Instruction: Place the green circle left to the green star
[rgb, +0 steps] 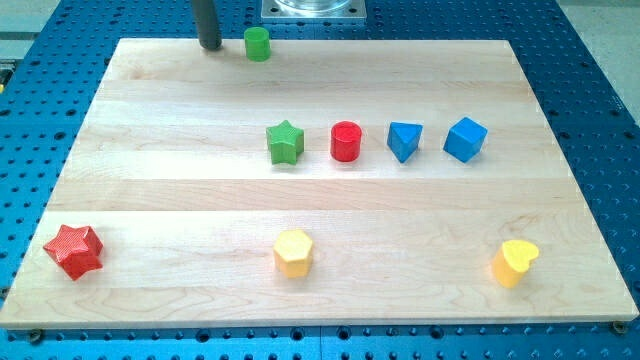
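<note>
The green circle (257, 43) stands at the top edge of the wooden board (150, 200), left of centre. The green star (285, 142) sits lower down, near the board's middle, a little right of the circle. My tip (210, 46) is at the board's top edge, just left of the green circle with a small gap between them. It is far above and left of the green star.
A red cylinder (345, 141), a blue triangular block (404, 140) and a blue cube (465, 139) line up right of the star. A red star (74, 250), a yellow hexagon (293, 252) and a yellow heart (514, 262) lie near the bottom edge.
</note>
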